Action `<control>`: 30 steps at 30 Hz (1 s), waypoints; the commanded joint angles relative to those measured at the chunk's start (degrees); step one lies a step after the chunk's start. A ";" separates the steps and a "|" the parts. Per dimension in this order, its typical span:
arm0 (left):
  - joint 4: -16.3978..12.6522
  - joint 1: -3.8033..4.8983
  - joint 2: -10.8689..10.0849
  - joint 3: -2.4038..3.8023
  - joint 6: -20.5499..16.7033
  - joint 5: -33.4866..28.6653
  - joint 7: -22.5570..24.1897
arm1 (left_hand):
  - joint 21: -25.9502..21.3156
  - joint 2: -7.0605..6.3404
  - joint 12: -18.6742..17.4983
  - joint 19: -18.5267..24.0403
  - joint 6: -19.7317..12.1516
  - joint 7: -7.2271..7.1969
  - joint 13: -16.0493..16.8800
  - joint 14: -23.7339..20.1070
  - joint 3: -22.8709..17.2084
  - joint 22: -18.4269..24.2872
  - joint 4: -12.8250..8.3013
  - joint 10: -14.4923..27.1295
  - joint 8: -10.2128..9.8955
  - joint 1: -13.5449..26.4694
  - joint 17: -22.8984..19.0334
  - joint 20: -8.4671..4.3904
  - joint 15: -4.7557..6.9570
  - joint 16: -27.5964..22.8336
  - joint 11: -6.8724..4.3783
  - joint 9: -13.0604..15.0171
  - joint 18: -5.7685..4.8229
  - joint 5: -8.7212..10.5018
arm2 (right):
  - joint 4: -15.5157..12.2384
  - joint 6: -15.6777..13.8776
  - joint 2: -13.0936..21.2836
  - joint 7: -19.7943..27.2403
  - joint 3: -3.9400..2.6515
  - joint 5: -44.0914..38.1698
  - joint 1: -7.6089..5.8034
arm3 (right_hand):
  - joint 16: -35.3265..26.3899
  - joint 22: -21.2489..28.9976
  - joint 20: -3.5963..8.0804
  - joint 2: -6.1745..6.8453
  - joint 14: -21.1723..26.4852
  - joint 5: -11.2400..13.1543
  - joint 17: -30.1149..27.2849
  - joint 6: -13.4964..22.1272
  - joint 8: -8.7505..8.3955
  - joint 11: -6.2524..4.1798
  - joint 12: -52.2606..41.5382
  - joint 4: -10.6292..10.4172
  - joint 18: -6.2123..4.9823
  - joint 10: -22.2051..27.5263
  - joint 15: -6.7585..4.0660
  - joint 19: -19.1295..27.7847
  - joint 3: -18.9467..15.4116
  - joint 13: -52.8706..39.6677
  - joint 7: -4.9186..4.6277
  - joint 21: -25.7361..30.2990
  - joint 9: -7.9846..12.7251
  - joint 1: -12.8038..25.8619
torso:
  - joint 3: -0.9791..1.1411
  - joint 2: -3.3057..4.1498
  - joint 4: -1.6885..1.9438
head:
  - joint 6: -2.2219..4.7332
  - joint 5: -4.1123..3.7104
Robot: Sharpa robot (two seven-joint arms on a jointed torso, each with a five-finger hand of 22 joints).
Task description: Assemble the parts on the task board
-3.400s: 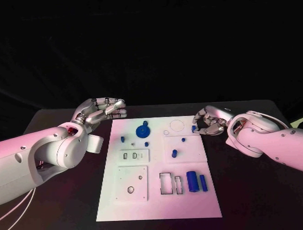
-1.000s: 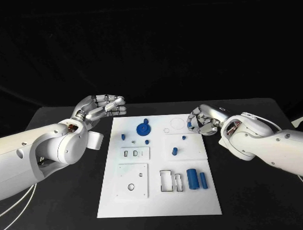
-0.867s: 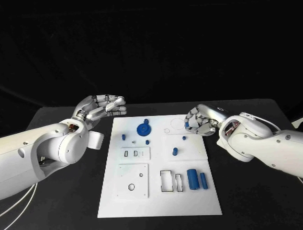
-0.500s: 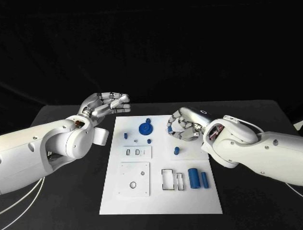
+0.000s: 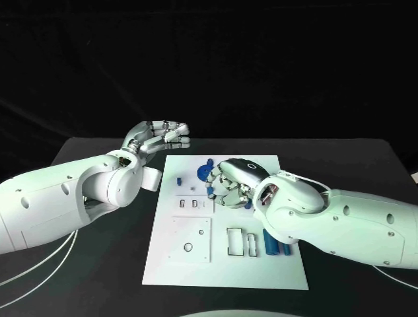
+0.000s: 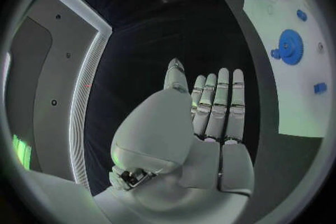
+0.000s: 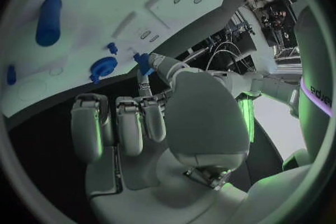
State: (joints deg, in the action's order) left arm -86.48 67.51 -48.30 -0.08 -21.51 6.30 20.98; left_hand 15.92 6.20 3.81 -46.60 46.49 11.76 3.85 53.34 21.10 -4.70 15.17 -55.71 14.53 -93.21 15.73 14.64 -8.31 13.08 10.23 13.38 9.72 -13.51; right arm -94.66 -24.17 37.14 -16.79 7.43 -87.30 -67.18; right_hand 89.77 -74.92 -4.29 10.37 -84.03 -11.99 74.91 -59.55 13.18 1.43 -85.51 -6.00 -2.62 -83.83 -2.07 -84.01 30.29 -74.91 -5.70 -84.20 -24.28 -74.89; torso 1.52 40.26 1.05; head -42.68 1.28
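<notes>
- Since a half second ago, the right hand [image 5: 230, 185] has moved left from right of the task board's [image 5: 226, 267] middle, fingers pinching a small blue part [image 7: 143, 60], ready for insertion.
- Left hand [image 5: 159, 137] stays off the board above the counter, fingers curled, holding nothing.
- Readable writing: none.

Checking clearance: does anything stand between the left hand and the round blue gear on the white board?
Nothing visible: only bare black table and white board lie between left hand and round blue gear; the right hand is beyond it.
</notes>
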 commanded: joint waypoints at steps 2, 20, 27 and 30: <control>0.24 -0.01 0.35 -0.03 1.07 0.06 0.29 | -0.29 0.43 -0.03 -0.22 -0.26 0.75 0.05 -0.26 0.39 0.05 0.10 0.20 -0.13 0.04 0.05 0.03 -0.12 -0.20 -0.14 0.05 0.69 0.28 | 1.17 1.23 -1.70 -3.13 0.05 -4.04 1.13 | 0.23 -11.28 0.40 -0.02 -5.97 -0.22 15.09 -0.54 0.34 -0.31 -0.08 -0.18 0.98 -1.91 -0.36 -2.16 0.15 -9.87 0.30 0.08 -1.46 0.61 | -0.29 -0.25 0.05 | -0.47 0.52; 0.33 -0.01 0.65 -0.09 1.10 0.07 0.22 | -0.32 0.51 0.00 -0.24 -0.20 0.72 0.07 -0.25 0.47 0.08 0.10 0.12 -0.10 0.04 0.10 0.03 -0.12 -0.25 -0.16 0.11 0.69 0.28 | 5.63 0.70 -6.31 -5.02 0.29 -7.29 4.16 | 0.23 -11.14 0.41 0.26 -5.97 -0.15 15.09 -0.46 0.29 -0.33 0.00 -0.28 0.91 -1.84 -0.37 -2.02 0.02 -9.79 0.32 0.34 -1.53 1.26 | -0.19 -0.13 0.09 | -1.48 1.83; 0.32 -0.01 0.60 -0.09 1.17 0.07 0.17 | -0.32 0.51 0.00 -0.24 -0.20 0.72 0.07 -0.25 0.47 0.08 0.10 0.12 -0.10 0.04 0.10 0.03 -0.12 -0.25 -0.16 0.11 0.69 0.28 | 6.66 0.49 -6.74 -5.81 0.31 -7.92 4.41 | 0.23 -11.07 0.41 0.46 -5.97 -0.32 15.09 -0.28 0.18 -0.31 0.15 -0.32 0.88 -1.71 -0.37 -1.95 0.00 -9.62 0.29 0.46 -1.55 1.63 | -0.19 -0.13 0.09 | -1.81 1.96; 0.32 -0.01 0.57 -0.09 1.19 0.07 0.14 | -0.32 0.51 0.00 -0.24 -0.20 0.72 0.07 -0.25 0.47 0.08 0.10 0.12 -0.10 0.04 0.10 0.03 -0.12 -0.25 -0.16 0.11 0.69 0.28 | 6.84 0.61 -6.80 -5.87 0.32 -7.96 4.43 | 0.23 -11.06 0.41 0.53 -5.97 -0.37 15.09 -0.22 0.14 -0.30 0.16 -0.33 0.88 -1.69 -0.37 -1.95 -0.01 -9.60 0.27 0.48 -1.55 1.76 | -0.17 -0.15 0.07 | -1.85 2.02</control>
State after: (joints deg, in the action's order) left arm -86.05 67.48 -47.81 -0.21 -21.33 6.31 20.86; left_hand 15.92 6.20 3.81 -46.59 46.49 11.76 3.84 53.34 21.25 -4.69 15.33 -55.71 14.53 -93.21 15.79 14.64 -8.31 13.08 10.23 13.43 9.72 -13.51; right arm -88.03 -24.00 30.40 -21.53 7.66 -93.73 -62.90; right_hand 89.77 -74.90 -4.30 10.95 -84.03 -12.11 74.90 -59.37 13.22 1.44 -85.50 -6.01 -2.62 -83.83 -2.06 -84.01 30.28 -74.90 -5.51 -83.98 -24.28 -73.80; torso 1.33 40.13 1.14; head -44.47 3.25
